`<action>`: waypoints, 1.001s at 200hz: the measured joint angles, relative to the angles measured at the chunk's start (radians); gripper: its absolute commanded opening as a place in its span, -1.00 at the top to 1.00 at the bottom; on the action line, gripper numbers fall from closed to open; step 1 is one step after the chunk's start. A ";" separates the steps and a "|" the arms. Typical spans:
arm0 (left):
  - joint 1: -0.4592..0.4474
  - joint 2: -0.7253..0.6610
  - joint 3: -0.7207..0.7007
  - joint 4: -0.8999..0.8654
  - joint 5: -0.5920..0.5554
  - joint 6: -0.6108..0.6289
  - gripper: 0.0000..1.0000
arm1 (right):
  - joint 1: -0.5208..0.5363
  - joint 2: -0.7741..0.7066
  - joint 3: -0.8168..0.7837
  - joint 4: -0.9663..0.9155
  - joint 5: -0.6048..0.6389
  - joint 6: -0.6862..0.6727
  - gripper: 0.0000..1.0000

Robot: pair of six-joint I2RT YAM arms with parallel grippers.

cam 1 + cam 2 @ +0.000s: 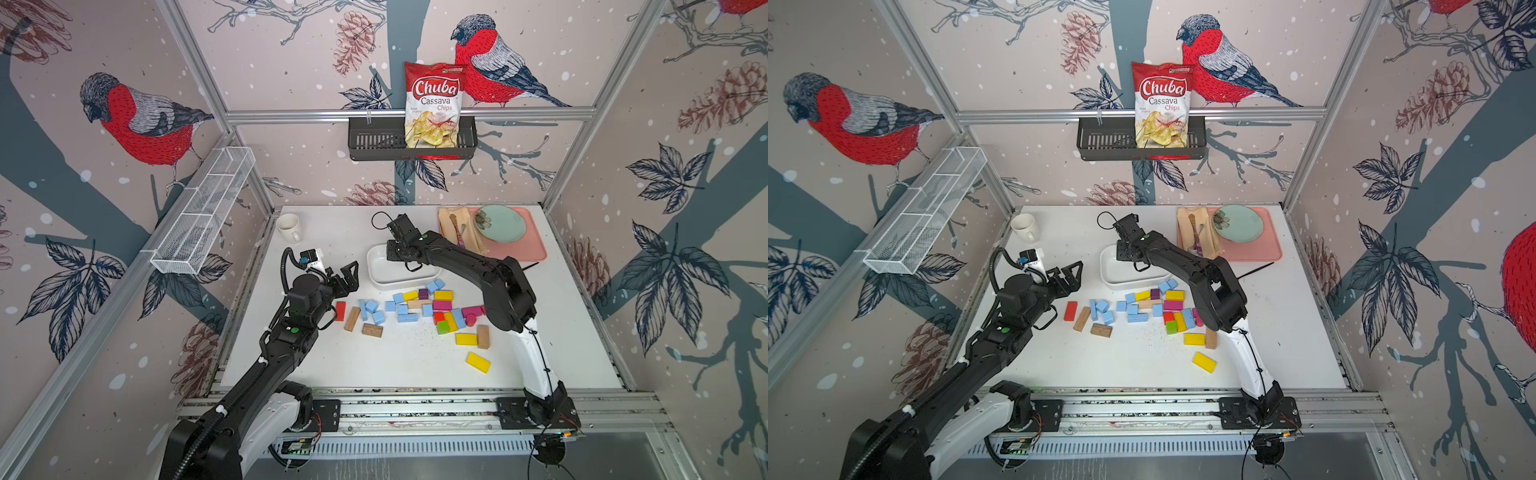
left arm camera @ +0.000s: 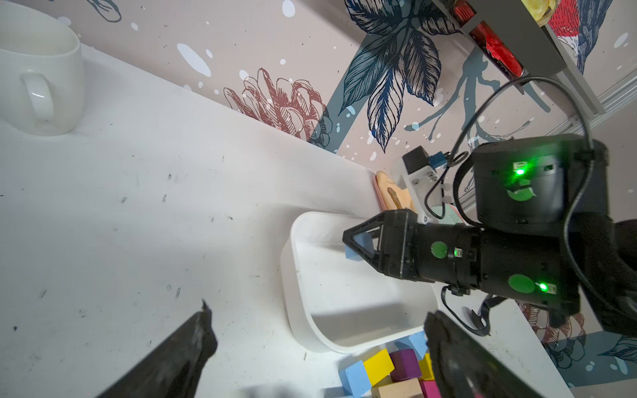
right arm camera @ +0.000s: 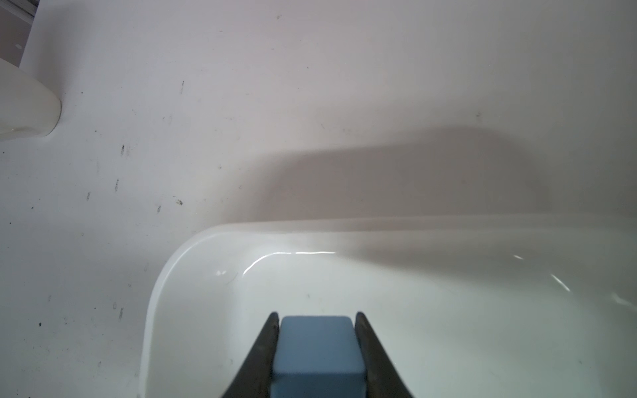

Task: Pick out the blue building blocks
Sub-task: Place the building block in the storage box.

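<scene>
- Blue cube (image 3: 319,355) is clamped btwn jaws of right gripper (image 3: 317,318), held inside dish (image 1: 376,272) at rear-centre of worktop (image 1: 395,361); contact w/ dish floor can't be told.
- Left gripper (image 1: 355,275) is seen w/ jaws wide apart, nothing held, beside dish toward left edge.
- Remaining blue blocks (image 1: 371,306) are scattered mid-worktop among coloured blocks (image 1: 443,296), just in front of dish.

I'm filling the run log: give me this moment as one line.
right tool: shut on blue block, over white dish | left tool: open, empty | other blue blocks: on table
</scene>
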 measured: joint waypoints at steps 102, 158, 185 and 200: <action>0.000 0.007 0.017 -0.013 0.002 -0.007 -0.97 | -0.001 0.175 0.188 -0.021 -0.133 0.023 0.63; 0.000 0.032 0.007 -0.011 0.010 -0.026 -0.97 | -0.003 0.184 0.188 -0.018 -0.193 0.027 0.22; 0.000 0.036 0.007 -0.011 0.017 -0.026 -0.97 | -0.004 0.184 0.184 -0.013 -0.224 0.049 0.05; 0.000 0.036 0.007 -0.011 0.017 -0.026 -0.97 | -0.006 0.183 0.178 -0.006 -0.241 0.053 -0.04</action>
